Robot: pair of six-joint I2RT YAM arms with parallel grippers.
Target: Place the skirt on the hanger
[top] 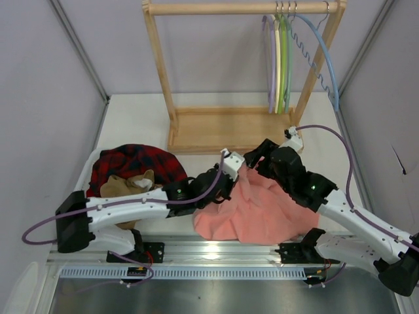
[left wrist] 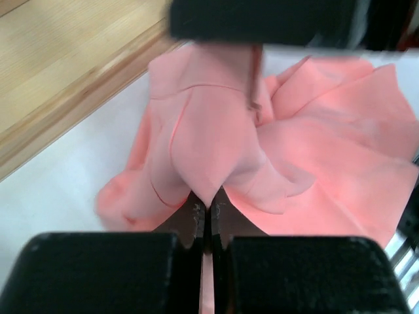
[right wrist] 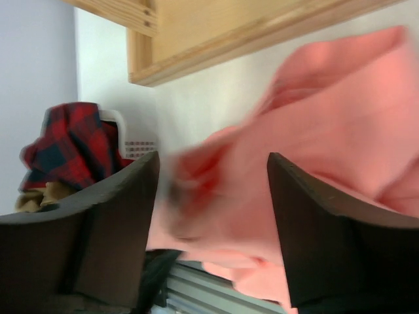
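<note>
Two grippers meet at the far edge of the skirt [top: 262, 212], which lies crumpled on the table [top: 131, 111] between my arms, just in front of the base of the wooden rack [top: 222, 131]. On the left, my left gripper [left wrist: 208, 210] has its fingers pressed together on a raised peak of the pink cloth, with the rest fanning away beyond them and rightward. My right gripper [right wrist: 213, 160] is spread wide with cloth ahead of its fingers, but that view is smeared and I cannot tell whether they touch it. The hanger [top: 270, 65] hangs from the rail [top: 216, 8], well beyond and to the right, long axis downward, nearer my right arm. I cannot find the waistband among the folds, and the neighbouring hangers [top: 283, 65] crowd the lilac one.
</note>
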